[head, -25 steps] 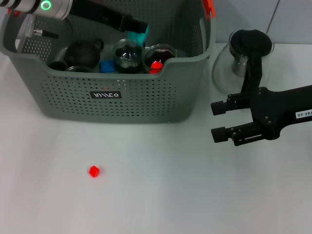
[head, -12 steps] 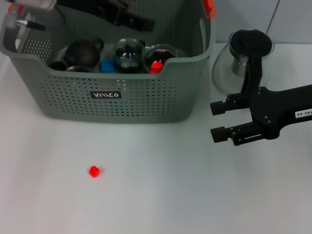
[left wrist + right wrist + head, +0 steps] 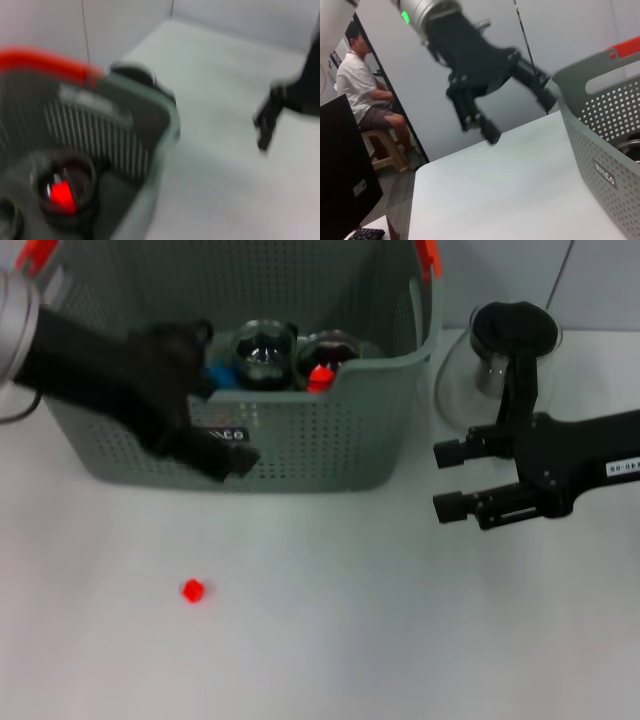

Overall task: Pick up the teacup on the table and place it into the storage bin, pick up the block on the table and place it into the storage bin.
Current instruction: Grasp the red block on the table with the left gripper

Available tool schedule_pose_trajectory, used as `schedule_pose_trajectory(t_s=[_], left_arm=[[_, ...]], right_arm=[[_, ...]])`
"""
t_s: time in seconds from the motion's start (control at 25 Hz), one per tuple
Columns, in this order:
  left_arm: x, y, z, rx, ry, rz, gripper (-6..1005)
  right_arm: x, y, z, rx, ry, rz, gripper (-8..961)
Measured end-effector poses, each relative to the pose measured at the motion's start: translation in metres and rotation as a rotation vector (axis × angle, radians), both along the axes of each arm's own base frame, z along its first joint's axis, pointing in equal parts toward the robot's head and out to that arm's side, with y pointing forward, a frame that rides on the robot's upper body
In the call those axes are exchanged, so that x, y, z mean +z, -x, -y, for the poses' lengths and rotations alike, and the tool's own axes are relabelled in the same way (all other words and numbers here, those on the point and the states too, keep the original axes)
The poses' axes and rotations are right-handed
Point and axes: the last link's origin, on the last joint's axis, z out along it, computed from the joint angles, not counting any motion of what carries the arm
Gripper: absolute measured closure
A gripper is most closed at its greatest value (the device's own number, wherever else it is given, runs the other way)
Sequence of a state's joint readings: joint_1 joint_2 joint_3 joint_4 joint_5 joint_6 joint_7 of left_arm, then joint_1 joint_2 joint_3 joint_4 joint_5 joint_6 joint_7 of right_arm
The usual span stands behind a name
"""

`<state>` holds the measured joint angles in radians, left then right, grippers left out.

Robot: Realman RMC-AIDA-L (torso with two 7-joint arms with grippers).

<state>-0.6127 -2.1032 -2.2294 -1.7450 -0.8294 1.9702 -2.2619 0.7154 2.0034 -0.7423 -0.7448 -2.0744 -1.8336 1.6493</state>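
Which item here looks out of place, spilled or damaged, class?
Nothing looks spilled or damaged. The small red block lies alone on the white table, outside the grey-green perforated storage bin, where cups sit upright. The left gripper is before the bin; the right gripper waits open.

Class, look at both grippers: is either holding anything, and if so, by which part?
Nothing is held. The left gripper is open and empty in front of the bin; the right gripper hangs open beside it. The red block lies untouched.
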Motion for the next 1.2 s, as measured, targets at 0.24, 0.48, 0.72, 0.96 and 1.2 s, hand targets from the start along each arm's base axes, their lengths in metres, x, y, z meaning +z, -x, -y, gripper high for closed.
schedule_pose_trajectory(t_s=[0.24, 0.48, 0.72, 0.96, 1.2], left_arm=[[-0.025, 0.028, 0.024, 0.053, 0.024, -0.169, 44], [-0.054, 0.051, 0.022, 0.203, 0.092, -0.249, 50], [-0.079, 0.065, 0.011, 0.271, 0.11, -0.322, 55], [-0.101, 0.076, 0.005, 0.296, 0.116, -0.372, 61], [-0.116, 0.081, 0.002, 0.315, 0.118, -0.378, 66]], right_arm=[[-0.002, 0.001, -0.001, -0.002, -0.003, -0.005, 122], [-0.004, 0.003, -0.002, -0.002, -0.009, -0.003, 121], [-0.007, 0.005, -0.002, 0.008, -0.003, -0.002, 121], [-0.01, 0.006, 0.001, 0.024, 0.02, 0.009, 121], [-0.018, 0.006, 0.004, 0.048, 0.064, 0.06, 121]])
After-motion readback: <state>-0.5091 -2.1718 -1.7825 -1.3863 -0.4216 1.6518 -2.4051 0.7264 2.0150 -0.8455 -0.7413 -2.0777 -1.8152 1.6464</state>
